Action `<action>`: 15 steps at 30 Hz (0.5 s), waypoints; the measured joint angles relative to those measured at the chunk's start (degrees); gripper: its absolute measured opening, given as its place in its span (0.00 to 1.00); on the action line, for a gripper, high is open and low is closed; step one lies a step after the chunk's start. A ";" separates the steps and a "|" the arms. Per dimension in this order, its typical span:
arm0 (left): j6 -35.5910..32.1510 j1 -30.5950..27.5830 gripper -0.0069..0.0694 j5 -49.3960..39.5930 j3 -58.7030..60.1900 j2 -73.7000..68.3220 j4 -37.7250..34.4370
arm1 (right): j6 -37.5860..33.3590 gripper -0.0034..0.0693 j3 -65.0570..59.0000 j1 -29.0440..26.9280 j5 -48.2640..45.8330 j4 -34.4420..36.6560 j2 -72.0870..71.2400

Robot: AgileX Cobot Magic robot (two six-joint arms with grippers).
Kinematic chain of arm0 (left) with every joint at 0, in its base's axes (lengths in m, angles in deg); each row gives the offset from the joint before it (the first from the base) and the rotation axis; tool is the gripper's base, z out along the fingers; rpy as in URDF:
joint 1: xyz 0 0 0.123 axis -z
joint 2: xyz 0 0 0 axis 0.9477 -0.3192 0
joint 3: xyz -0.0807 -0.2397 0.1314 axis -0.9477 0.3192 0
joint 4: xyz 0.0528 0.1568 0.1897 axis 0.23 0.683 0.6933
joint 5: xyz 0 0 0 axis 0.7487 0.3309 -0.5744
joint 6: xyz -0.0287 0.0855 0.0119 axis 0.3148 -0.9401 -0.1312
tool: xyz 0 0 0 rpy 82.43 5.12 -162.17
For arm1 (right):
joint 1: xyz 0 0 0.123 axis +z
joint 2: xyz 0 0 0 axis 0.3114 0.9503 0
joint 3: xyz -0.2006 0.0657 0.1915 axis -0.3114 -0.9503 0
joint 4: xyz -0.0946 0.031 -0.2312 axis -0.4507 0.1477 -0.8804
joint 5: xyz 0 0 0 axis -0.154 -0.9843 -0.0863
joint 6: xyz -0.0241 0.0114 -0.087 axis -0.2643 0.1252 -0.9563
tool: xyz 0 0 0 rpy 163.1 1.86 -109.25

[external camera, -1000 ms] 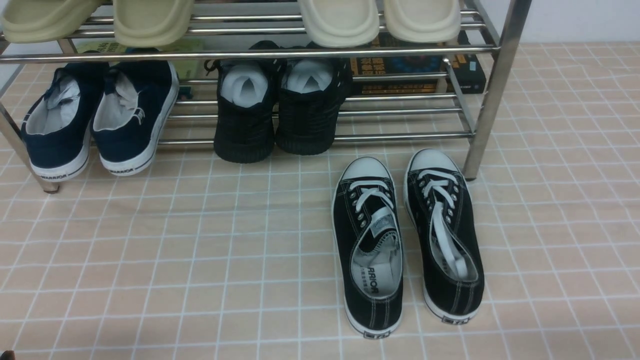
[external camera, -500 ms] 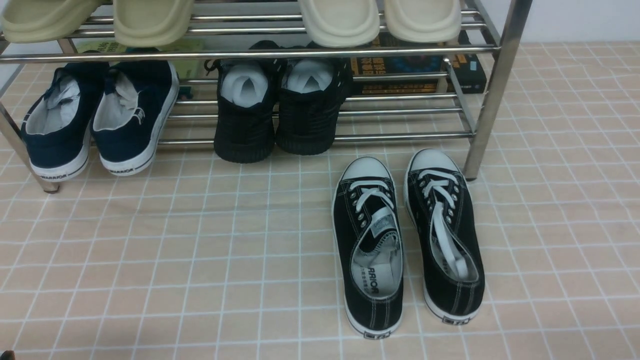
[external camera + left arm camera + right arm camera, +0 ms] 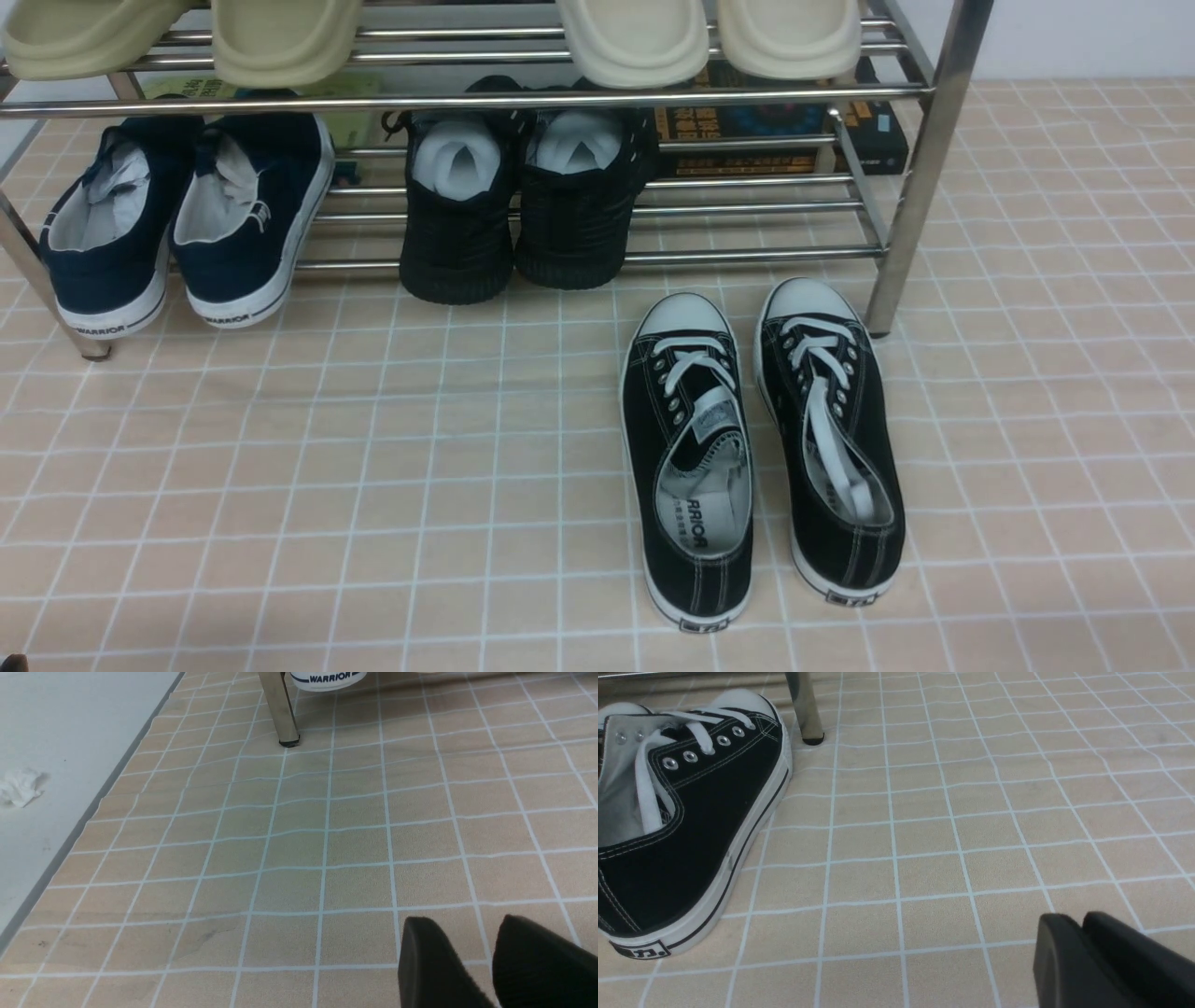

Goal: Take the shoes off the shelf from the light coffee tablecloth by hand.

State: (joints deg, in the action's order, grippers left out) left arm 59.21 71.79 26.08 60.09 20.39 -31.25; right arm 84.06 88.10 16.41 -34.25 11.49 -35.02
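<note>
The two black canvas sneakers with white laces and toe caps stand side by side on the beige checked tablecloth [image 3: 373, 467], the left one [image 3: 691, 467] and the right one [image 3: 831, 439], toes toward the chrome shelf [image 3: 920, 177]. Neither gripper shows in the front view. In the right wrist view, my right gripper [image 3: 1076, 917] is shut and empty, low over the cloth, apart from the right sneaker [image 3: 691, 826]. In the left wrist view, my left gripper [image 3: 467, 918] has its fingers apart and empty over bare cloth, well short of the shelf's leg [image 3: 280, 709].
On the lower tier sit navy white-soled slip-ons [image 3: 177, 224] and black knit shoes [image 3: 523, 205]. Cream slippers [image 3: 635, 37] lie on the upper tier. Books [image 3: 775, 131] lie behind the shelf. The cloth's edge [image 3: 79, 826] borders a grey surface with a crumpled tissue [image 3: 18, 786].
</note>
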 joint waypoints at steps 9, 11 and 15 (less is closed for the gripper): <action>0.00 0.00 0.41 0.00 0.00 0.00 0.00 | -0.05 0.17 0.00 0.00 0.00 0.18 0.00; 0.00 0.00 0.41 0.00 0.00 0.00 0.00 | -0.05 0.17 0.00 0.00 0.00 0.18 0.00; 0.00 0.00 0.41 0.00 0.00 0.00 0.00 | -0.05 0.18 0.00 0.00 0.00 0.18 0.00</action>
State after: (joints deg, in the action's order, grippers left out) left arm 59.21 71.79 26.08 60.09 20.39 -31.25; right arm 84.00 88.10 16.41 -34.25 11.67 -35.02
